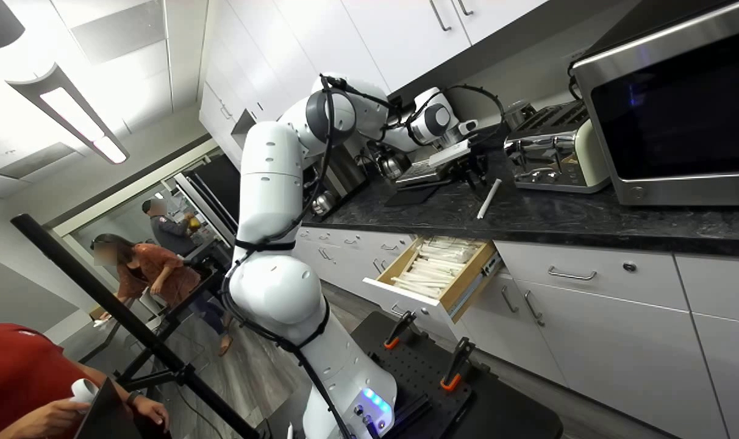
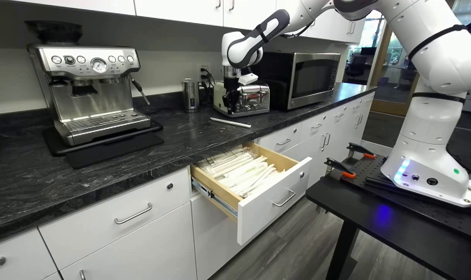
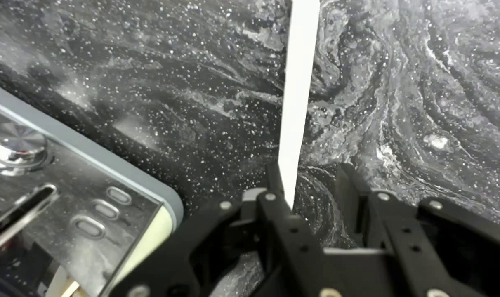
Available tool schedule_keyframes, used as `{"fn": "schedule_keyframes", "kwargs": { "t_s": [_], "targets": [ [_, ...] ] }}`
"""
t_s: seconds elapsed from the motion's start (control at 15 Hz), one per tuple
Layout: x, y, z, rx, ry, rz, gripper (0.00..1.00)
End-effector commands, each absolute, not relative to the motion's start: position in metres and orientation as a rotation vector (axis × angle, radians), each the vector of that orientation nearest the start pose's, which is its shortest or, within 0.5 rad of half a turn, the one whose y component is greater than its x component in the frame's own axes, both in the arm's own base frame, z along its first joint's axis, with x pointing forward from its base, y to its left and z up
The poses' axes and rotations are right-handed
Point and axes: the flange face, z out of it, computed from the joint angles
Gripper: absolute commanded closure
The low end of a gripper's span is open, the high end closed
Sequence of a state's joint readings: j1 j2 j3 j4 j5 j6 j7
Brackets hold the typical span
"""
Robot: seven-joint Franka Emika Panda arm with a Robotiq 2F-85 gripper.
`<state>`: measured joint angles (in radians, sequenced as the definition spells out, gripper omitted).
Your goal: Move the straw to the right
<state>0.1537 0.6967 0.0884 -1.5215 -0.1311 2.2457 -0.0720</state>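
A white wrapped straw lies flat on the dark countertop; it shows in both exterior views (image 1: 489,199) (image 2: 231,122) and in the wrist view (image 3: 298,90). My gripper (image 3: 310,173) is open and empty. In the wrist view the straw's near end runs between the fingers, close to the left finger, which hides part of it. The gripper also shows in both exterior views (image 1: 474,177) (image 2: 231,107), above the counter by the toaster. I cannot tell exactly how high the fingertips are over the straw.
A chrome toaster (image 2: 255,99) stands right beside the gripper, and its corner shows in the wrist view (image 3: 122,198). A microwave (image 2: 315,79) and an espresso machine (image 2: 99,97) flank it. An open drawer (image 2: 274,200) of wrapped straws sticks out below the counter.
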Motion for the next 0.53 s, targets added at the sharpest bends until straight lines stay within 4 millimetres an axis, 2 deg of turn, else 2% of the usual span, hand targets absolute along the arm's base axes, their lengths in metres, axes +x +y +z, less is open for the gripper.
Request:
{"fn": "schedule_keyframes", "kwargs": {
  "t_s": [0.0,0.27,0.47],
  "targets": [
    [0.68,0.157,0.279,-3.125,-0.57,-0.084,0.28],
    [0.662,0.17,0.31,-3.078,-0.637,-0.158,0.0],
    [0.644,0.181,0.332,-3.058,-0.683,-0.187,0.0]
  ]
}}
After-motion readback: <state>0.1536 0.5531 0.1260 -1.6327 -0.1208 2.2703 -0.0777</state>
